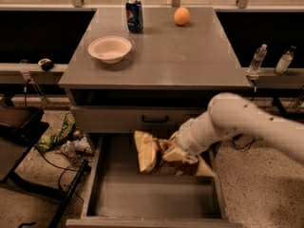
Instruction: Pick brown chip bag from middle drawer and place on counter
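A flat, matte grey table [190, 56] forms the top of a grey drawer cabinet at the centre of the frame. The cabinet stands on a pale speckled floor [259, 194], with dark recesses and narrow ledges to either side.

Three things sit on the table, one of each:
- a shallow, round white bowl [109, 48] at upper left
- a blue cylindrical soda can [134, 15], upright near the back edge
- a round orange fruit [181, 16] to the can's right

Two clear plastic bottles [257, 58] [285, 60] stand upright on the right ledge. Crumpled green litter [59, 137] lies on the floor at lower left.

Below the table is a shallow grey drawer front with a black handle [155, 119]. Under it the wide, deep grey metal middle drawer [152, 196] is pulled out, its floor plain and smooth.

The smooth white robot arm [247, 122] enters from the right edge and angles down to the left. Its gripper [175, 152] is clamped on the single glossy dark brown chip bag with pale yellow ends [148, 152]. The crinkled bag is held sideways over the back of the middle drawer, and its top edge overlaps the drawer front above.
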You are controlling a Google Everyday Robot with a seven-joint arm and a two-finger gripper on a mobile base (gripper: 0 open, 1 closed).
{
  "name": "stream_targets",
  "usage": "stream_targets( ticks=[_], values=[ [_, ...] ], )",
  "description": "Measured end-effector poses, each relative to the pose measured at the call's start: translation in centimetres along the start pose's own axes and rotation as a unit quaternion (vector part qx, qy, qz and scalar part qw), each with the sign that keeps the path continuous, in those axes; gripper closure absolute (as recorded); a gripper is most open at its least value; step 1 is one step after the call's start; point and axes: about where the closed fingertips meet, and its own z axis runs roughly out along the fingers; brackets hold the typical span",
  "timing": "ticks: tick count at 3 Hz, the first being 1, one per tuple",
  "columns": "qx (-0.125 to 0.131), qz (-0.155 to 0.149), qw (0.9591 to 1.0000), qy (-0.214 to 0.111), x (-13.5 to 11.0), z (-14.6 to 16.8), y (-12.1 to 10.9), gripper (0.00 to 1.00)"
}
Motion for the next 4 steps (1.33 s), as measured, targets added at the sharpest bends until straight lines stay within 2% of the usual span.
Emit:
stream_targets(
  ticks=[1, 2, 3, 4],
  values=[
    [0.000, -0.008, 0.9999, 0.012, -0.5, -5.5, -3.3, 1.00],
    [0.032, -0.027, 0.9981, 0.044, -2.3, -13.1, -6.8, 1.00],
    [0.081, -0.040, 0.9932, 0.073, -5.0, -20.9, -10.0, 1.00],
    [0.144, -0.055, 0.9828, 0.101, -8.7, -28.4, -12.0, 1.00]
  ],
)
